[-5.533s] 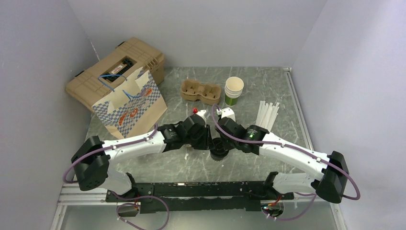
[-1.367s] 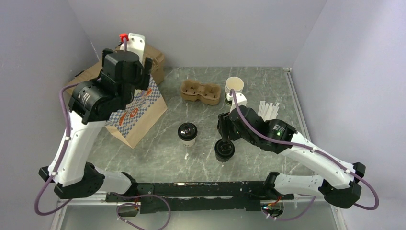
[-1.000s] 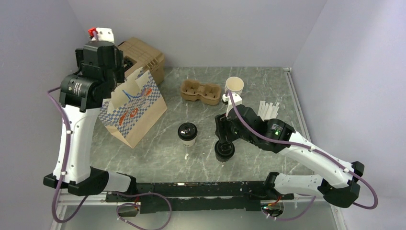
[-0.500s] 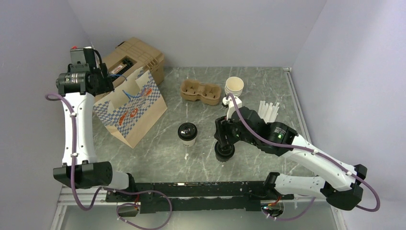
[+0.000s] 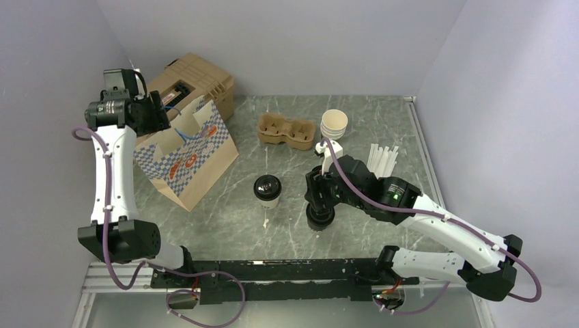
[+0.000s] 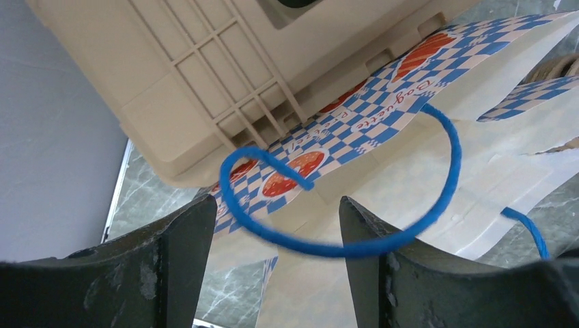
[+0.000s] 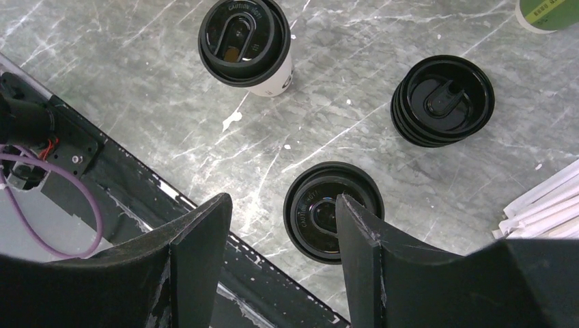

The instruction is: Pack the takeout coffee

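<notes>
- Overhead, you have the takeout coffee (image 5: 267,190) standing upright on the marble table (image 5: 225,222), just right of the checked paper bag (image 5: 188,157) and clear of both arms. The left gripper (image 5: 156,113) is raised at the bag's top edge, in front of a tan case (image 5: 198,76). The right gripper (image 5: 319,195) hangs over a black lid stack (image 5: 320,217).
- Left wrist: your jaws stand apart, and the bag's blue cord handle (image 6: 453,171) loops across the gap, not pinched. This looks like the bag-opening step; next, close on the cord and draw the mouth open.
- Right wrist: jaws wide and empty above the lids. The coffee sits off to the upper left, outside the fingers, so this arm likely needs to shift over it before gripping.
</notes>
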Tool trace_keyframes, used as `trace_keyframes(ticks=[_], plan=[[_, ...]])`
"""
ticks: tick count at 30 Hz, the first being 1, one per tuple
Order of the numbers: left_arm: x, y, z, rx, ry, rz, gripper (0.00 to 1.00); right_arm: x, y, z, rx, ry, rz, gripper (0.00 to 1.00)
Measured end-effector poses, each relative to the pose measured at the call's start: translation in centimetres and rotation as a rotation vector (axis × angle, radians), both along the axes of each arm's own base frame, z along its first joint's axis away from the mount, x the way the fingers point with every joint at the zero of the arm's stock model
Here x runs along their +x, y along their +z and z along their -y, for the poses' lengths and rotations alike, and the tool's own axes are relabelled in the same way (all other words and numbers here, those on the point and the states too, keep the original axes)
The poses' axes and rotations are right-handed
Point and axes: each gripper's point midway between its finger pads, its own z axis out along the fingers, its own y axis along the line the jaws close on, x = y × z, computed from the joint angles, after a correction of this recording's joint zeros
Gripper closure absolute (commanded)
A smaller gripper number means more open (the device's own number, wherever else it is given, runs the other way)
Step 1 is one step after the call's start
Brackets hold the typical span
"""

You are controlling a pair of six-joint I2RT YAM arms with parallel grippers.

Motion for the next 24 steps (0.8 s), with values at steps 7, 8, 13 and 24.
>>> trace_keyframes(ticks=[7, 8, 13, 24], plan=[[1.8, -1.6, 0.5, -0.033, -0.038, -0.027, 0.34, -0.1, 0.1, 0.0, 0.005, 0.009, 0.004, 0.38], [2.0, -1.8, 0.5, -0.035, -0.042, -0.026, 0.34, -0.1, 0.1, 0.0, 0.005, 0.009, 0.005, 0.38], [2.4, -2.6, 0.6, -0.039, -0.054, -0.029, 0.43, 0.0, 0.1, 0.0, 0.005, 0.008, 0.005, 0.38], [2.0, -4.7, 1.2, -0.073, -0.067, -0.079, 0.82, -0.1, 0.1, 0.0, 0.006, 0.009, 0.004, 0.38]])
